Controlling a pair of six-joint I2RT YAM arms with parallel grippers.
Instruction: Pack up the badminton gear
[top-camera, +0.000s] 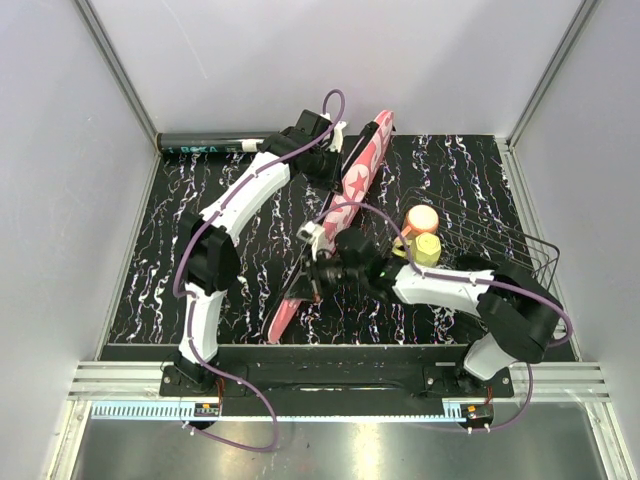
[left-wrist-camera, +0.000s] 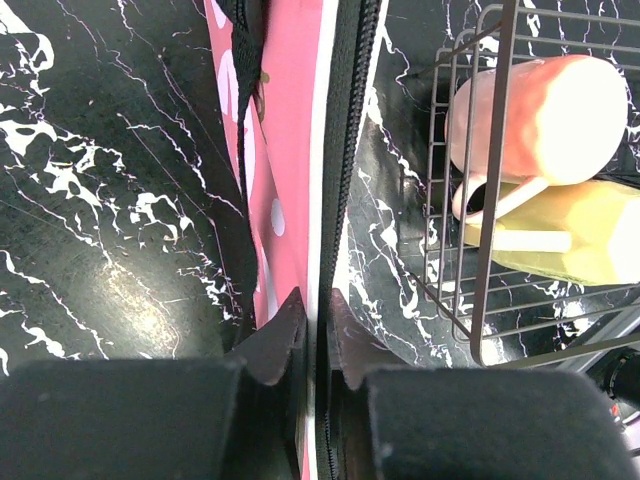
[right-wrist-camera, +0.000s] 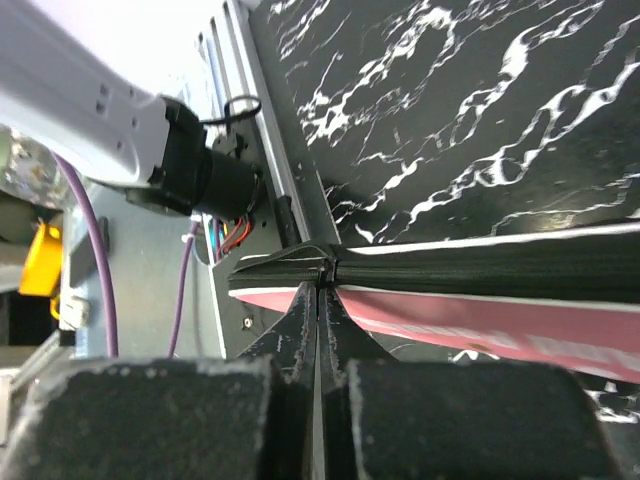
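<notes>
Left wrist: cover (left-wrist-camera: 290, 150) edge between fingers (left-wrist-camera: 283, 335), basket (left-wrist-camera: 495, 150) alongside

tube (top-camera: 205, 145) behind, far left; cover (top-camera: 360, 175) diagonal centre; cup (top-camera: 428, 248) in basket (top-camera: 500, 235) right

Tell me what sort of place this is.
Probably a robotics lab test cell: plain white panel walls in aluminium framing enclose a black marbled table, with the left arm and right arm bolted at its near edge.
</notes>
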